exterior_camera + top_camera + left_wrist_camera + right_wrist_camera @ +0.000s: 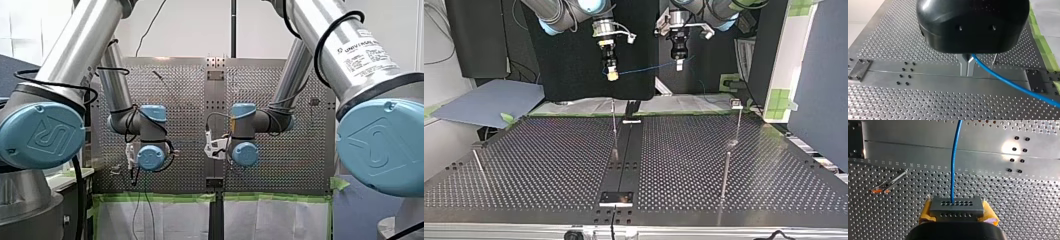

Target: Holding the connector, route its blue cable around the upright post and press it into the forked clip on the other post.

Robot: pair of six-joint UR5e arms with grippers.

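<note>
In the right wrist view my right gripper (957, 216) is shut on the grey connector (956, 207), which sits between its yellow pads (926, 213). The blue cable (954, 165) leaves the connector and runs straight ahead over the table. In the top view it spans the air (649, 69) from my right gripper (611, 75) to my left gripper (679, 64), both high above the table. My left gripper (967, 65) has its metal fingers shut on the cable (1008, 82). A thin upright post (614, 130) stands beside the centre rail. Another post with a pale block head (737, 107) stands at the top view's far right.
More thin posts stand at the top view's near right (725, 180) and near left (480, 167). A dark rail (626, 160) runs down the perforated table's middle, ending at a plate (616, 199). In the right wrist view a post with an orange-marked end (888, 186) stands beside my gripper.
</note>
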